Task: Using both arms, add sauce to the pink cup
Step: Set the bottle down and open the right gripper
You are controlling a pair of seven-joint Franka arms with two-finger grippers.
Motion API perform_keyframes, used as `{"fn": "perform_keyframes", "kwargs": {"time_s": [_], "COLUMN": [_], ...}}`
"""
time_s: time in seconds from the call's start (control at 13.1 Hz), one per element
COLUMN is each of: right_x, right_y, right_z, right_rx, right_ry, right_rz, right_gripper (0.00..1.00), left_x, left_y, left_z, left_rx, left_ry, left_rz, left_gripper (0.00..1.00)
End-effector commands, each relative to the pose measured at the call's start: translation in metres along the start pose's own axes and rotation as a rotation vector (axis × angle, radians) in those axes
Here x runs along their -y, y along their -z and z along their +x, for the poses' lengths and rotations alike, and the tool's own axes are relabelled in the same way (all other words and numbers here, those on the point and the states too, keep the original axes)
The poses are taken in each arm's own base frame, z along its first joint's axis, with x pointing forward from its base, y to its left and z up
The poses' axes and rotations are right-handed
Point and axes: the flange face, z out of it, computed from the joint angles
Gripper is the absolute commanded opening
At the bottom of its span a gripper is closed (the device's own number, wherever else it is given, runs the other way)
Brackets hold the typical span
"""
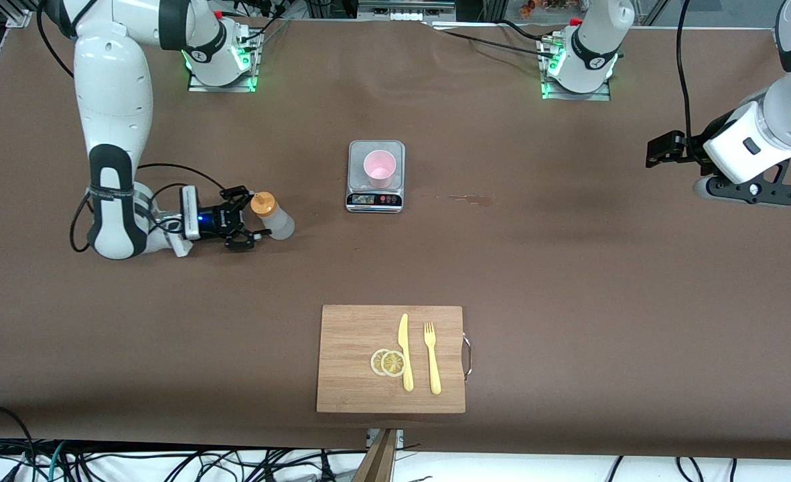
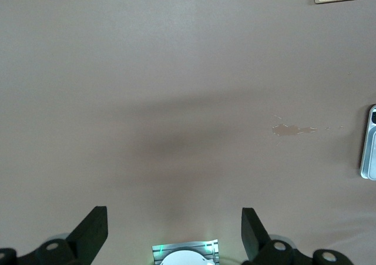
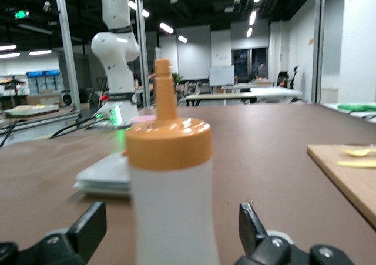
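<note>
- nearest the front camera: wooden cutting board on the brown counter, carrying two lemon slices, a yellow knife and a yellow fork side by side.
- farther back, mid-counter: small grey scale with the pink cup standing upright on its plate.
- small spill stain on the counter just beside the scale, toward the left arm's end.
- sauce bottle, whitish with orange nozzle cap, stands on the counter toward the right arm's end, well apart from the scale and slightly nearer the camera than it.
- right gripper is low at the counter, level with the bottle; jaws spread wide, one on each side of the bottle, not closed on it. right wrist view shows the bottle upright between the two fingers with gaps on both sides.
- left gripper hangs in the air over bare counter at the left arm's end; left wrist view shows its jaws wide apart, nothing between them, looking down on bare counter with the stain and an edge of the scale.
</note>
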Motion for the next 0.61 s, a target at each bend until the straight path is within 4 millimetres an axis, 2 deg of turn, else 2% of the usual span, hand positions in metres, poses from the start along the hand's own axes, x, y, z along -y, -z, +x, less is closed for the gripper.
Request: {"fn": "perform_keyframes", "kwargs": {"time_s": [0.0,0.15,0.38,0.53], "right_x": [-0.001,-0.001,0.002,0.007], "right_y": [0.042,0.075,0.109,0.133], "right_z": [0.024,0.055,0.132,0.190], "right_rx": [0.074,0.178,0.389,0.563], "right_ry": [-0.037,-0.078,-0.200,-0.284], "right_rz": [0.062,0.100,0.129,0.075], "right_gripper": [1.00,1.00,1.00,1.00], "left_x": [0.000,0.001,0.000,0.000], "left_y": [0.006,0.006,0.006,0.006], "left_z": [0.003,0.003,0.003,0.003], "left_rx": [-0.008,-0.007,-0.008,-0.008], "left_ry": [0.005,0.006,0.005,0.005], "left_rz": [0.007,0.007,0.007,0.007], "left_gripper": [1.00,1.00,1.00,1.00]}}
